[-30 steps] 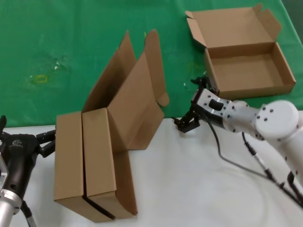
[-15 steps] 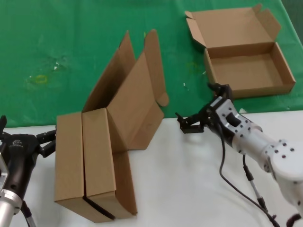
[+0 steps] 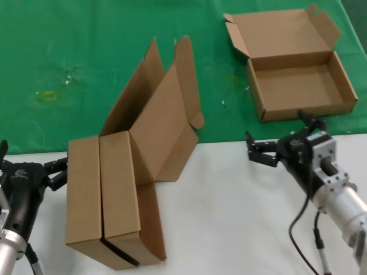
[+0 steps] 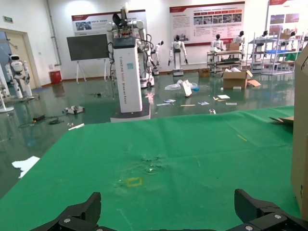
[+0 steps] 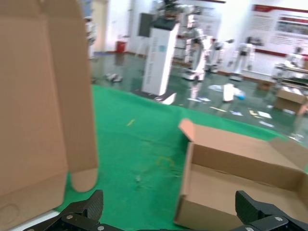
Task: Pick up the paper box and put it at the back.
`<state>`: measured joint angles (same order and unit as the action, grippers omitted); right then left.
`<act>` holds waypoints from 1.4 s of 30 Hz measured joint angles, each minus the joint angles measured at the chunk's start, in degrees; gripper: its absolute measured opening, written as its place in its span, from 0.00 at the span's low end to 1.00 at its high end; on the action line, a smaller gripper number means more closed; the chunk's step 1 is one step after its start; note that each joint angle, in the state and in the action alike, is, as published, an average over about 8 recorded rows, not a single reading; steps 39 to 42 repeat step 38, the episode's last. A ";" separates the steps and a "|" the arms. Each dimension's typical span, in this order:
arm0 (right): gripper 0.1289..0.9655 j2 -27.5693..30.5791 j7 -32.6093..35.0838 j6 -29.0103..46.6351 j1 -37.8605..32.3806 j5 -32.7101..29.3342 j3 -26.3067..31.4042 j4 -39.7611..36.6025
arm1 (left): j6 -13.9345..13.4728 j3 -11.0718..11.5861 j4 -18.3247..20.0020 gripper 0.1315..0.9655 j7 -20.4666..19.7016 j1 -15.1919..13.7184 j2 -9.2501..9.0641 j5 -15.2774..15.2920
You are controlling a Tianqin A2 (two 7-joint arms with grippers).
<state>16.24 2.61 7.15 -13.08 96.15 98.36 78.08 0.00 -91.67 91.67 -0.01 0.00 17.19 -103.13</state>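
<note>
At about 8 o'clock on the white desk (image 3: 229, 217), the left hand (image 3: 34, 169) waits with its fingers apart, holding nothing. Just beside it, two cardboard boxes (image 3: 112, 200) stand on edge with their lids up. At 4 o'clock the right hand (image 3: 281, 143) hangs above the desk, fingers spread and empty. At 1 o'clock the paper box (image 3: 295, 77) lies open on the green cloth (image 3: 86, 57).

Paper box (image 3: 298, 69) on the back (image 3: 86, 63) (right); two boxes (image 3: 114, 195) stand left.

white tabletop (image 3: 229, 217), humanoid robots (image 4: 179, 50) — wall posters (image 4: 207, 21)
</note>
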 joint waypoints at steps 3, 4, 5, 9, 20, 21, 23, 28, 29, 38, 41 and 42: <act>1.00 0.25 -0.70 -1.92 3.51 1.87 -1.79 3.64 | 0.00 0.00 0.00 1.00 0.00 0.00 0.00 0.00; 1.00 0.34 -0.93 -2.56 4.69 2.50 -2.40 4.87 | 0.00 0.00 0.00 1.00 0.00 0.00 0.00 0.00; 1.00 0.42 -1.15 -3.16 5.78 3.08 -2.95 6.00 | 0.00 0.00 0.00 1.00 0.00 0.00 0.00 0.00; 1.00 0.65 -1.80 -4.92 9.00 4.80 -4.60 9.35 | 0.00 0.00 0.00 1.00 0.00 0.00 0.00 0.00; 1.00 0.73 -2.02 -5.54 10.14 5.41 -5.18 10.54 | 0.00 0.00 0.00 1.00 0.00 0.00 0.00 0.00; 1.00 0.73 -2.02 -5.54 10.14 5.41 -5.19 10.54 | 0.00 0.00 0.00 1.00 0.00 0.00 0.00 0.00; 1.00 0.73 -2.02 -5.54 10.14 5.41 -5.19 10.54 | 0.00 0.00 0.00 1.00 0.00 0.00 0.00 0.00; 1.00 0.73 -2.02 -5.54 10.14 5.41 -5.19 10.54 | 0.00 0.00 0.00 1.00 0.00 0.00 0.00 0.00; 1.00 0.73 -2.02 -5.54 10.14 5.41 -5.19 10.54 | 0.00 0.00 0.00 1.00 0.00 0.00 0.00 0.00; 1.00 0.73 -2.02 -5.54 10.14 5.41 -5.19 10.54 | 0.00 0.00 0.00 1.00 0.00 0.00 0.00 0.00; 1.00 0.73 -2.02 -5.54 10.14 5.41 -5.19 10.54 | 0.00 0.00 0.00 1.00 0.00 0.00 0.00 0.00; 1.00 0.73 -2.02 -5.54 10.14 5.41 -5.19 10.54 | 0.00 0.00 0.00 1.00 0.00 0.00 0.00 0.00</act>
